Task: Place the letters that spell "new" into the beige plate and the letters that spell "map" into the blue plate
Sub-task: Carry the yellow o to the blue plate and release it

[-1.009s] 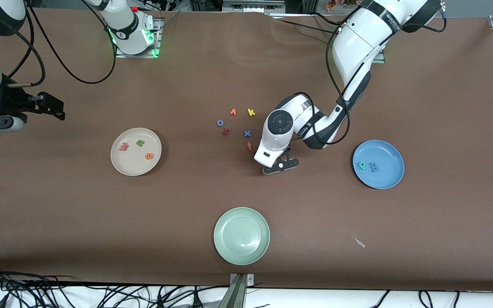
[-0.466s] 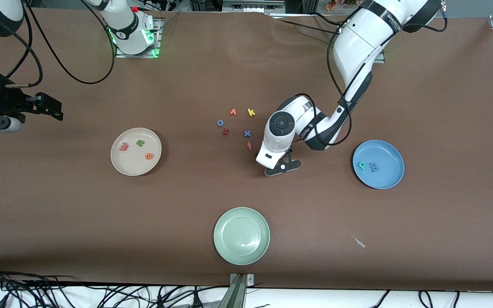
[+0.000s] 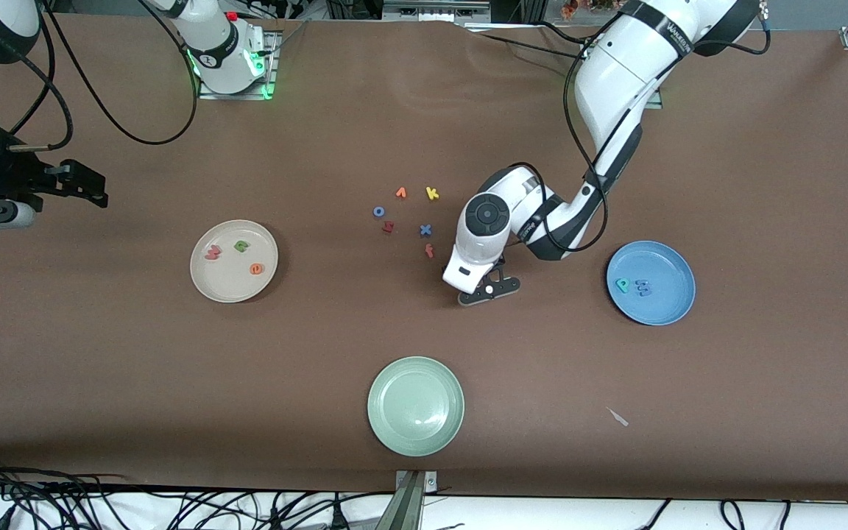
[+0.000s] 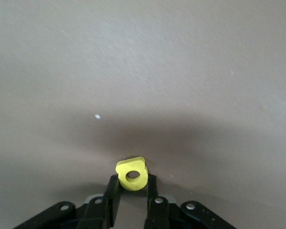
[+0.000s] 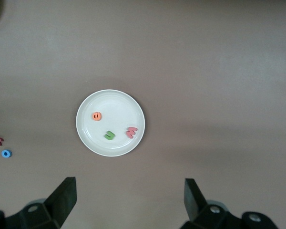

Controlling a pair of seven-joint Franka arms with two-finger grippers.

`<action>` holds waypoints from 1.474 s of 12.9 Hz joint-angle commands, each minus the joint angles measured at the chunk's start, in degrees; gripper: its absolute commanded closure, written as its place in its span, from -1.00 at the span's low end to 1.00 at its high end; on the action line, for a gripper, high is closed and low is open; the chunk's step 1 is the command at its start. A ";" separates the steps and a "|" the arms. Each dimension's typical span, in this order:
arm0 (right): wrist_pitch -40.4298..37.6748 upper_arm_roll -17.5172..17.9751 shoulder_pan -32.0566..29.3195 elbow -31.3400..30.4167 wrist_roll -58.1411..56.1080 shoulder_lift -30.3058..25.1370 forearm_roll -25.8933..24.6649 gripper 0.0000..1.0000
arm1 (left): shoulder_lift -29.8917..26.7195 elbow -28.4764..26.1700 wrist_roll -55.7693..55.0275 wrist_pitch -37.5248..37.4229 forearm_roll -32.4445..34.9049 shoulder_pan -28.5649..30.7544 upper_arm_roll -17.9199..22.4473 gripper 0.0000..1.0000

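The desk (image 3: 174, 383) is covered by a brown mat. Black cables (image 3: 174, 504) are seen tangled along its near edge, on a white surface.

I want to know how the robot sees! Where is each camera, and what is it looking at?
Front view: high up, facing both arms across the table; left gripper hangs over bare table, right gripper waits near the table's edge.
Left wrist view: looks down past its fingers pinching the yellow a.
Right wrist view: looks down between open fingers at the beige plate.
Shared: front also shows the beige plate.
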 commanded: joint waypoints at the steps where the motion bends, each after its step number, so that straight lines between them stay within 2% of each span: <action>1: -1.16 0.25 -0.38 1.66 -0.52 0.72 -0.57 -1.00 | -0.49 5.37 1.59 -10.07 0.73 0.77 -0.30 0.70; 5: -1.16 0.25 -0.38 1.66 -0.52 0.72 -0.57 -1.00 | -3.11 7.06 9.05 -19.14 -2.17 4.10 -0.65 0.73; 9: -1.16 0.25 -0.38 1.57 -0.43 0.72 -0.57 -1.00 | -8.65 4.52 20.48 -26.37 -3.93 10.78 -0.65 0.73; 15: -1.16 0.33 -0.02 1.66 0.01 0.72 -0.57 -1.00 | -12.17 -3.20 37.71 -25.50 -1.57 22.29 -0.48 0.73; 17: -1.24 0.33 -0.02 1.57 0.01 0.72 -0.57 -1.00 | -14.10 -8.11 39.83 -21.31 0.73 25.64 -0.57 0.73; 19: -1.25 0.33 -0.20 1.48 -0.17 0.72 -0.57 -1.00 | -16.38 -14.79 42.64 -13.76 0.99 29.23 -0.48 0.73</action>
